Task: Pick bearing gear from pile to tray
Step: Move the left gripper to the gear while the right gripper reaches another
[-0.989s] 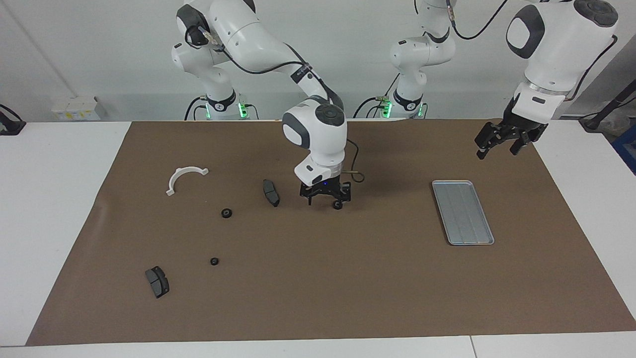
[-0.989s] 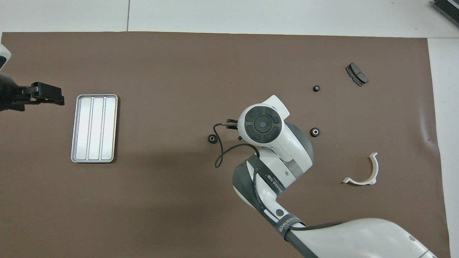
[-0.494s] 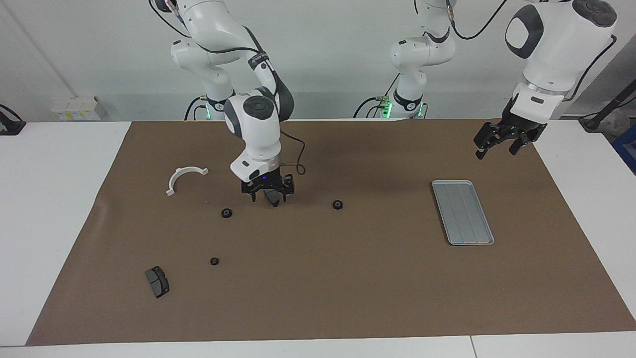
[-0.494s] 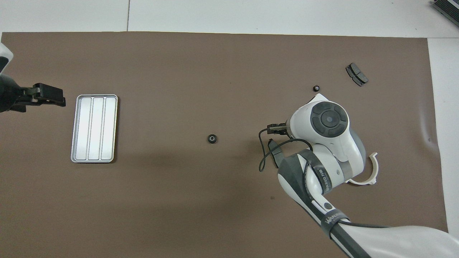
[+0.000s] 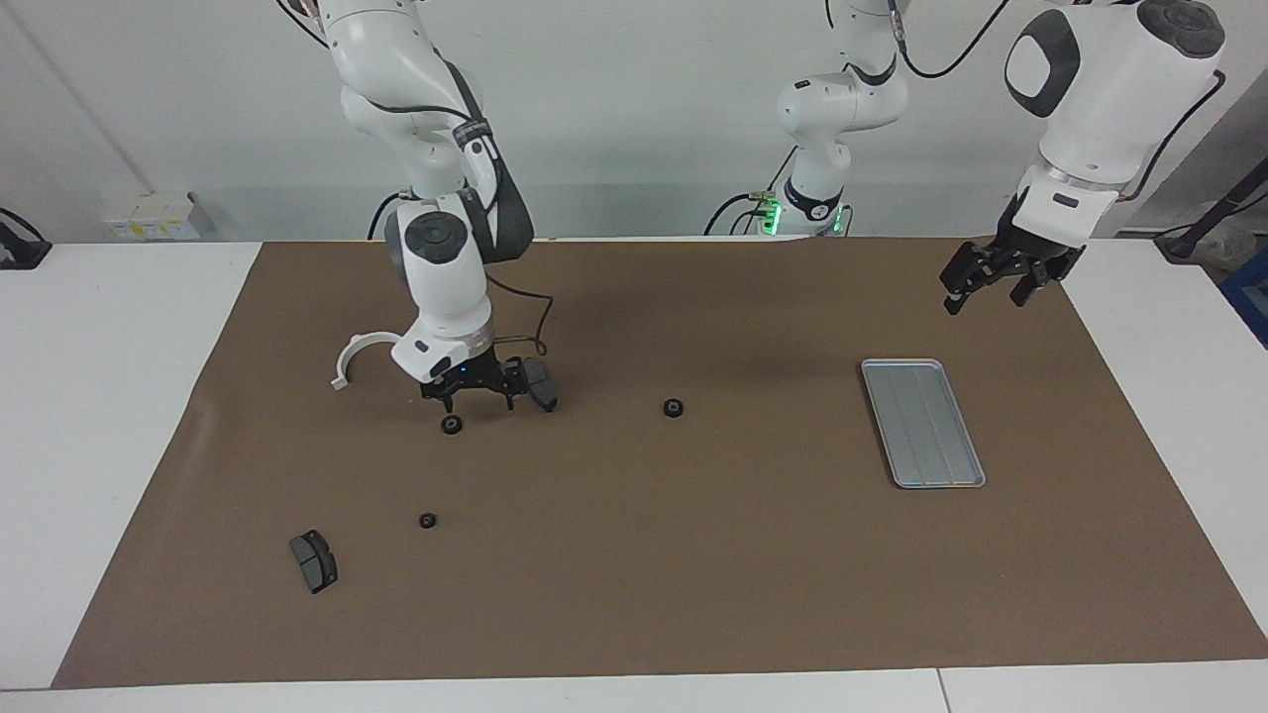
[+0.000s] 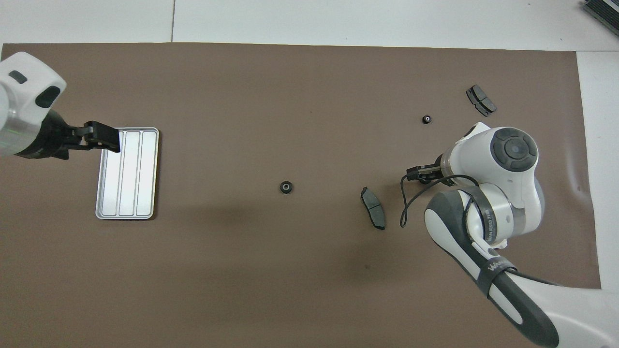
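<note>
Three small black gears lie on the brown mat: one in the middle, one right under my right gripper, one farther from the robots. My right gripper hangs open and empty just above the second gear, which it hides in the overhead view. The silver tray lies empty toward the left arm's end. My left gripper moves open through the air by the tray's edge.
One dark brake pad lies beside the right gripper, a second farther from the robots. The white arc bracket lies nearer to the robots, partly covered by the right arm.
My right gripper left a gear in the mat's middle and swept toward the right arm's end, past the brake pad, to above another gear. My left gripper shifted slightly toward the tray.
</note>
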